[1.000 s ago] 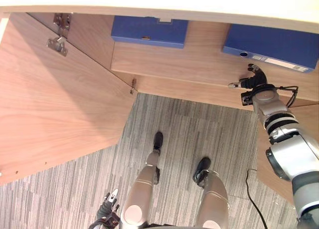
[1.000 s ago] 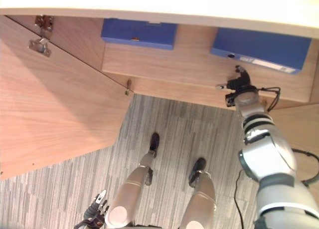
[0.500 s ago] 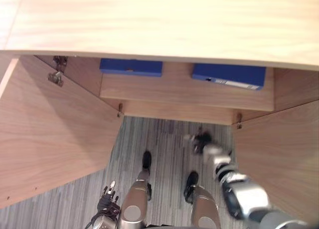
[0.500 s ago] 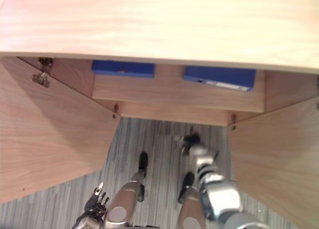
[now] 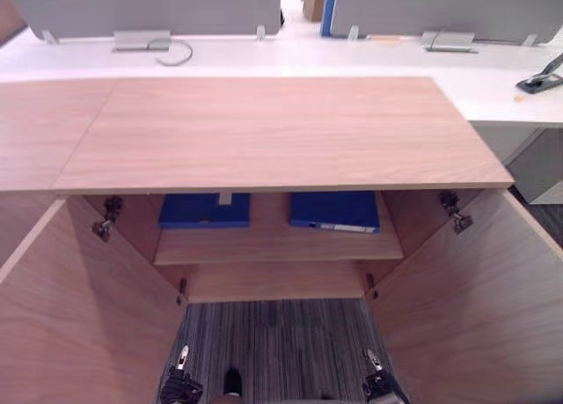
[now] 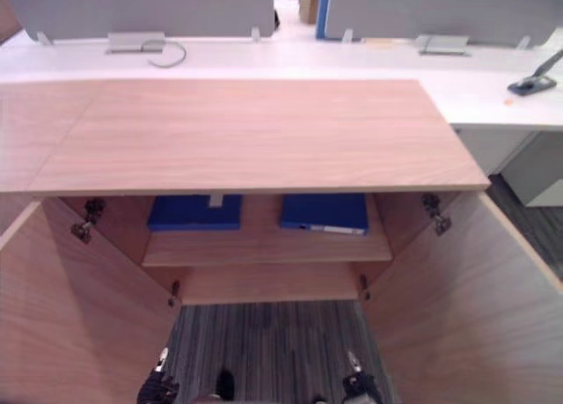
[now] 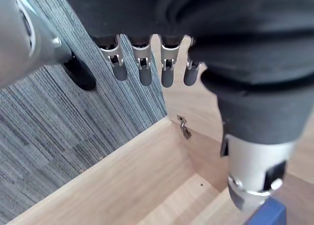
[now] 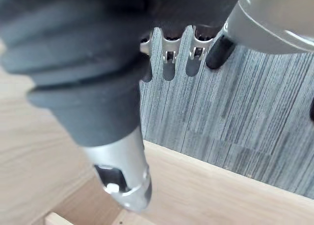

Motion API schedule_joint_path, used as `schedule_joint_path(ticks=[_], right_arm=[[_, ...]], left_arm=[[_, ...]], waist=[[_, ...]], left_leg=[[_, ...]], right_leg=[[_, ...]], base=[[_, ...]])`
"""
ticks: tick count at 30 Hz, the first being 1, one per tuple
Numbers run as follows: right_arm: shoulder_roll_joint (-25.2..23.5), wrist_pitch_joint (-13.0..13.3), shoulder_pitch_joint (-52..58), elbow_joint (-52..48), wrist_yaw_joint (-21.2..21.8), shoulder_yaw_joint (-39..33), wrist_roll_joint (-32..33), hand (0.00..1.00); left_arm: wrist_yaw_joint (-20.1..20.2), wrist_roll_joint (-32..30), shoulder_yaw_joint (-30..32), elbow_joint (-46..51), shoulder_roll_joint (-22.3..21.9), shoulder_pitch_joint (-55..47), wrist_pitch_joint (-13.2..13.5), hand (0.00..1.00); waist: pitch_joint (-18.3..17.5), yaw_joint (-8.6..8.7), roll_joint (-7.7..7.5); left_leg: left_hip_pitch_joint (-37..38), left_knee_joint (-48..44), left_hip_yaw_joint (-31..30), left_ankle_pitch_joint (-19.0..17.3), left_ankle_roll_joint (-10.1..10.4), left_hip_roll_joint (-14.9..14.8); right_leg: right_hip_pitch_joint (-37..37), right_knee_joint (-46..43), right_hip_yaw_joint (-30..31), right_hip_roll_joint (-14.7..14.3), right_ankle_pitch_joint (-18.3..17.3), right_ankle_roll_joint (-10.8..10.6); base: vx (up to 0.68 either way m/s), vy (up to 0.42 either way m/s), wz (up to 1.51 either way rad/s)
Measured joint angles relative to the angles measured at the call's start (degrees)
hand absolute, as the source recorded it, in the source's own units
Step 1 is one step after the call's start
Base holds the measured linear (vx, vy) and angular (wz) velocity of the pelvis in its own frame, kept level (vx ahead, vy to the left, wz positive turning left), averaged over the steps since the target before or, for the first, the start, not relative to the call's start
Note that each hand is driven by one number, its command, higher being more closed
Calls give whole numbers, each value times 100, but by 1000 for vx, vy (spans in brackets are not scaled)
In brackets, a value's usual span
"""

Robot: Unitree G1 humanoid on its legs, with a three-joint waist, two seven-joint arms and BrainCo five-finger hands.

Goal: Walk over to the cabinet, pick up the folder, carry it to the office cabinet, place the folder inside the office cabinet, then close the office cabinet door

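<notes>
Folder on the left, the left blue folder [image 5: 204, 210], and its twin, the right blue folder [image 5: 334, 211], lie flat on the shelf [image 5: 273, 244] inside the office cabinet [image 5: 264, 131]. They sit side by side and a little apart, tucked under the front edge of its wooden top. Both doors stand wide open toward us.

Going by the head views, the left door [image 5: 79, 316] spans from 9 o'clock down to 7 o'clock. Its left hinge [image 5: 107, 219] is just beside the left end of the shelf. At 7 o'clock the left robot hand [image 5: 182, 386] hangs low over the grey striped carpet [image 5: 273, 342], just inside that door. In its wrist view we see its fingers [image 7: 140, 63] straight and released, with nothing in them. The left blue folder lies toward 12 o'clock from it, well apart. The right blue folder has a pale strip along its front edge.

At 5 o'clock the right robot hand [image 5: 380, 388] hangs over the carpet near the right door [image 5: 475, 307]. Its fingers [image 8: 169, 56] are likewise straight, released and empty. The right door spans from 3 to 5 o'clock, with the right hinge [image 5: 456, 214] at its upper corner.

At 12 o'clock, behind the cabinet, we see a white table [image 5: 264, 54] with grey partition screens [image 5: 149, 3] along its far edge. On it are a looped cable [image 5: 176, 54] toward 11 o'clock and a dark object [image 5: 538, 77] toward 2 o'clock.
</notes>
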State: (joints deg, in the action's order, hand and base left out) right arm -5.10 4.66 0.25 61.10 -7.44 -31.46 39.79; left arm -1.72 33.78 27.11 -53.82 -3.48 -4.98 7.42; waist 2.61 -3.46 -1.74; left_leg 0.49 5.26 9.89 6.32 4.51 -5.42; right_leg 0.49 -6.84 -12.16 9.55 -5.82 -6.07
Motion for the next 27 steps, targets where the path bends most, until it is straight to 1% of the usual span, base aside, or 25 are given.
schedule_joint_path(ticks=[1, 2, 4, 5, 6, 7, 9, 12, 13, 14, 15, 16, 18, 20, 21, 23, 27], right_arm=[[-5, -2, 12, 7, 21, -77, 3, 0], [-8, 0, 22, 6, 22, -93, 5, 0], [-9, 4, 32, -28, 20, -79, 5, 0], [-10, 5, 35, -31, 19, -54, 6, 0], [-12, 2, 41, -43, 10, 33, 6, 0], [-13, 2, 41, -43, 9, 40, 6, 0], [-4, -5, 59, -54, -17, 230, 7, 0], [0, -13, 118, -20, -20, 233, 5, 0], [1, -25, 171, -4, -25, 235, 7, 0], [1, -25, 199, 0, -28, 235, 13, 0], [0, -25, 235, 20, -35, 238, 28, 0], [0, -24, 259, 27, -48, 237, 79, 0], [2, -23, 343, 55, -58, 292, 203, 0], [10, -19, 385, 87, -61, 427, 298, 0], [8, -19, 386, 114, -61, 435, 338, 0], [4, -11, 385, 172, -61, 407, 414, 0], [2, -12, 383, 179, -58, 395, 417, 0]], left_arm=[[-36, 0, -284, 302, -20, -73, -1, 0], [-48, 0, -443, 512, -5, -134, -3, 0], [-119, 8, -955, 1734, 41, -476, 41, 0], [-124, 22, -1068, 2030, 46, -562, 81, 0], [-150, 53, -1332, 2752, 48, -740, 160, 0], [-155, 53, -1358, 2822, 50, -755, 166, 0], [-184, 49, -1590, 3405, 66, -892, 184, 0], [-238, -68, -1897, 4299, 61, -1086, 194, 0], [-270, -222, -1978, 4725, 53, -1159, 205, 0], [-313, -343, -2000, 4886, 49, -1195, 209, 0], [-363, -514, -2020, 5158, 43, -1248, 217, 0], [-384, -565, -2034, 5283, 41, -1270, 219, 0], [-554, -965, -2050, 5731, 32, -1360, 231, 0], [-718, -1511, -2076, 6245, 29, -1392, 247, 0], [-763, -1651, -2077, 6375, 26, -1413, 254, 0], [-928, -2182, -2072, 6895, 6, -1562, 305, 0], [-1153, -2676, -1853, 7317, -25, -1688, 364, 0]], waist=[[-11, 0, -8], [-20, -2, -14], [-36, -6, -26], [-38, -8, -27], [-43, -14, -22], [-43, -15, -22], [-53, -26, -39], [-130, -52, -70], [-148, -96, -85], [-165, -112, -89], [-187, -119, -108], [-199, -133, -119], [-260, -212, -166], [-310, -245, -238], [-321, -257, -249], [-356, -259, -278], [-354, -277, -281]], left_leg=[[47, 2, -6, -18, 10, 7], [62, 2, -7, -27, 16, 6], [69, 2, -29, -36, 19, 14], [71, 1, -32, -36, 19, 21], [104, -1, -36, -35, 18, 46], [114, -1, -36, -35, 18, 50], [236, 4, -39, -35, 18, 81], [213, 3, -179, -43, 17, 34], [192, 4, -265, -51, 11, 18], [166, 5, -317, -78, 17, 16], [146, 5, -400, -103, -38, 14], [144, 5, -425, -100, -42, 11], [99, 5, -493, -85, -59, 1], [31, 4, -627, -64, -70, 7], [24, 6, -646, -54, -74, 13], [0, 5, -736, -6, -124, 45], [-19, 5, -759, 41, -115, 86]], right_leg=[[104, 107, -8, -14, 37, -8], [138, 153, -9, -23, 52, -11], [275, 309, -33, -47, 126, -18], [290, 329, -36, -53, 137, -25], [362, 383, -38, -47, 161, -51], [379, 393, -39, -45, 165, -58], [561, 454, -64, -23, 184, -80], [618, 446, -189, -34, 188, -82], [633, 439, -214, -38, 196, -76], [643, 439, -245, -44, 197, -75], [665, 435, -346, -47, 198, -73], [665, 430, -362, -52, 198, -72], [665, 420, -431, -69, 199, -71], [672, 417, -547, -79, 199, -70], [678, 416, -576, -78, 199, -71], [704, 400, -701, -46, 198, -72], [704, 370, -763, -12, 202, -79]], base=[[41, 12, -1], [37, 10, 2], [55, 6, 4], [62, 6, 6], [35, 8, 5], [34, 13, 5], [9, 17, 6], [-37, 3, 18], [-78, 9, 22], [-84, 6, 27], [-57, -4, 23], [-64, -2, 21], [-59, -4, 19], [-45, -10, 28], [-25, -2, 23], [-24, 8, 20], [-27, 15, 9]])
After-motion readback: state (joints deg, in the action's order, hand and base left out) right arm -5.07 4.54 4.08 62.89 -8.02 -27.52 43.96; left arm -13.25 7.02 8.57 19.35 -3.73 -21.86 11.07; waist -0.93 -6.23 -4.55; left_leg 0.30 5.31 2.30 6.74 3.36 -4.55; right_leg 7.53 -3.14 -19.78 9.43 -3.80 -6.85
